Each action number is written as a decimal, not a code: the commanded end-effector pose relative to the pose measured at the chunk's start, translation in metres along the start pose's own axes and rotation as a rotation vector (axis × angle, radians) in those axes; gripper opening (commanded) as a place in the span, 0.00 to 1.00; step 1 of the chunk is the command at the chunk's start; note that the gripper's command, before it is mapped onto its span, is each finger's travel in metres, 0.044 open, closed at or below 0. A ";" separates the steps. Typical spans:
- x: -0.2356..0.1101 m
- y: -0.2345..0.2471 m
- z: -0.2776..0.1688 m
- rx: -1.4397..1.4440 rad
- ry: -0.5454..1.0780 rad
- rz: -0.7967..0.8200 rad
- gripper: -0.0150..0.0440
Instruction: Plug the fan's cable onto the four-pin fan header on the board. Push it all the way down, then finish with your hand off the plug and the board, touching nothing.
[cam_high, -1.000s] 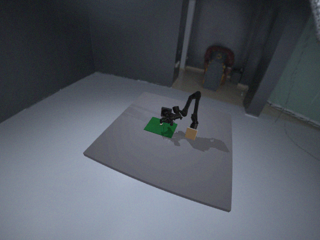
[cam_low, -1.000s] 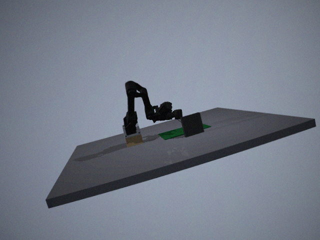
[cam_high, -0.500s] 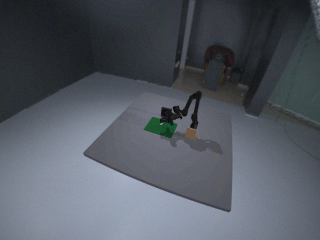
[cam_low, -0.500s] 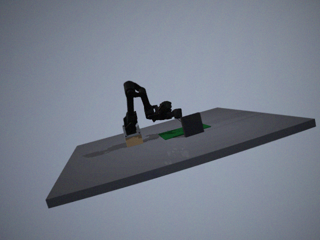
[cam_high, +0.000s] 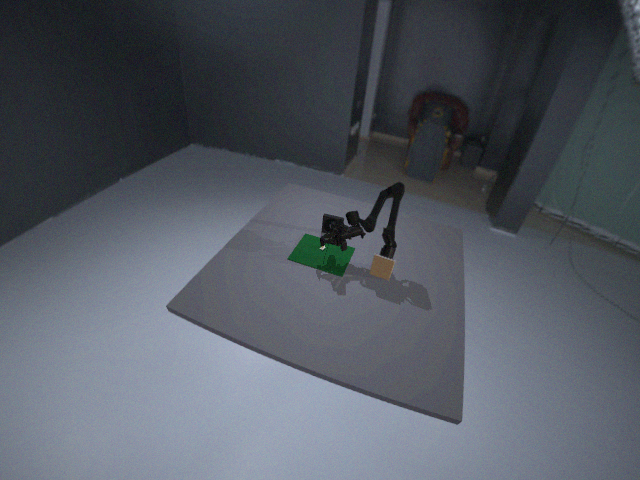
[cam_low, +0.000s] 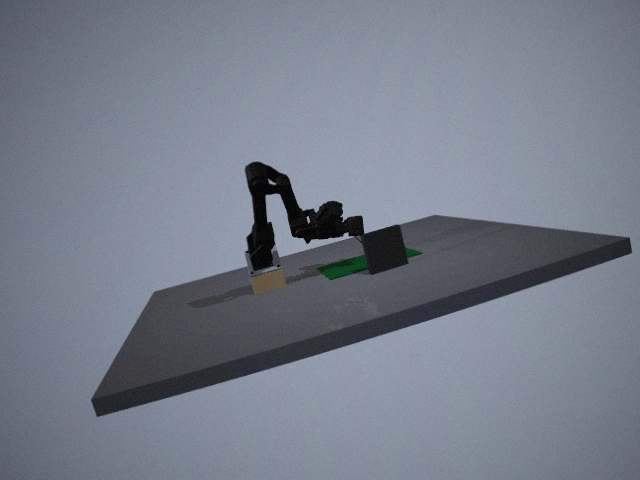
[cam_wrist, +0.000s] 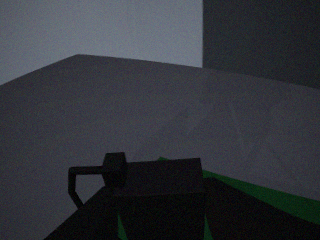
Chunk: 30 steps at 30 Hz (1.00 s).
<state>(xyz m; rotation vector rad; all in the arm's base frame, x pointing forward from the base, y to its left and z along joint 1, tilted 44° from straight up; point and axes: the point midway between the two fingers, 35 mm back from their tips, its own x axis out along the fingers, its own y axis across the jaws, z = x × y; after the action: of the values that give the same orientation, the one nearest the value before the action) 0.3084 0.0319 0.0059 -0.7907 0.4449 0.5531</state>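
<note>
The green board (cam_high: 308, 252) (cam_low: 338, 269) (cam_wrist: 294, 203) lies flat on the grey platform. The dark square fan (cam_high: 330, 220) (cam_low: 385, 249) stands upright at the board's edge. My gripper (cam_high: 330, 240) (cam_low: 355, 227) (cam_wrist: 159, 192) hangs low over the board, close beside the fan, and is shut on the dark fan plug (cam_wrist: 160, 200). A thin cable (cam_wrist: 75, 183) loops off the plug's left side. A small pale piece (cam_high: 322, 247) sits on the board just under the fingers; I cannot tell whether it is the header. The plug's underside and the pins are hidden.
The arm's tan base block (cam_high: 382, 267) (cam_low: 267, 281) stands on the platform (cam_high: 320, 341) (cam_low: 465, 289) beside the board. The platform's edges drop off on all sides. Walls and a doorway stand far behind.
</note>
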 end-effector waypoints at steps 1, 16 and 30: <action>0.000 0.001 -0.003 0.001 0.000 0.000 0.25; 0.001 0.002 -0.017 -0.001 0.000 0.000 0.25; 0.004 0.003 -0.030 -0.001 0.001 0.001 0.25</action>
<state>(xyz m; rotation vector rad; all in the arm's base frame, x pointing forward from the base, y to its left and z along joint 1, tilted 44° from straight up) 0.3050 0.0127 -0.0140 -0.7904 0.4519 0.5462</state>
